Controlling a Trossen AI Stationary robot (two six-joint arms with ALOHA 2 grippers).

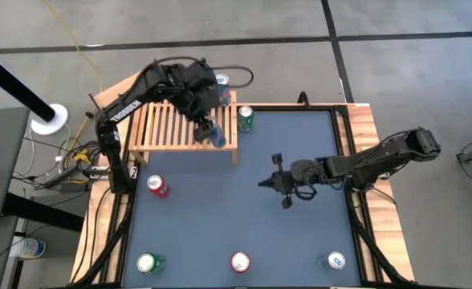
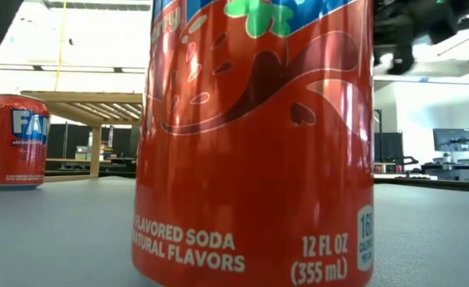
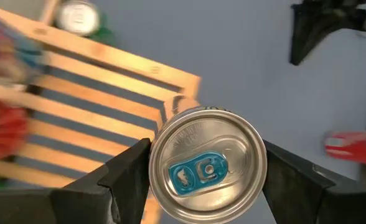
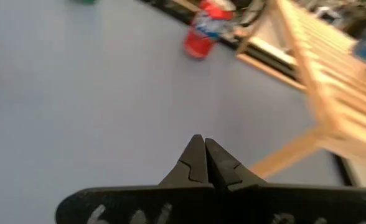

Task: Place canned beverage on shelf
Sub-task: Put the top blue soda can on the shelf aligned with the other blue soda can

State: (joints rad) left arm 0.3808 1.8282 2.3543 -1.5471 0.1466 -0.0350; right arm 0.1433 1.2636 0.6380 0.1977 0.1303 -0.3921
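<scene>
Left hand (image 3: 201,186): clamped on upright can (image 3: 203,167), held over near right corner of shelf (image 1: 172,124). Second can (image 1: 221,81) at shelf's far right corner; green can (image 1: 246,118) just beside shelf on tabletop (image 1: 244,209). Right hand (image 4: 205,158): fingers closed, empty, over tabletop centre. Red can (image 1: 157,186) in front of shelf.

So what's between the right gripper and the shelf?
Only bare blue tabletop, per the high view; the right gripper is shut, apart from the shelf.

Dark jointed arms (image 1: 132,100), white lettering
</scene>
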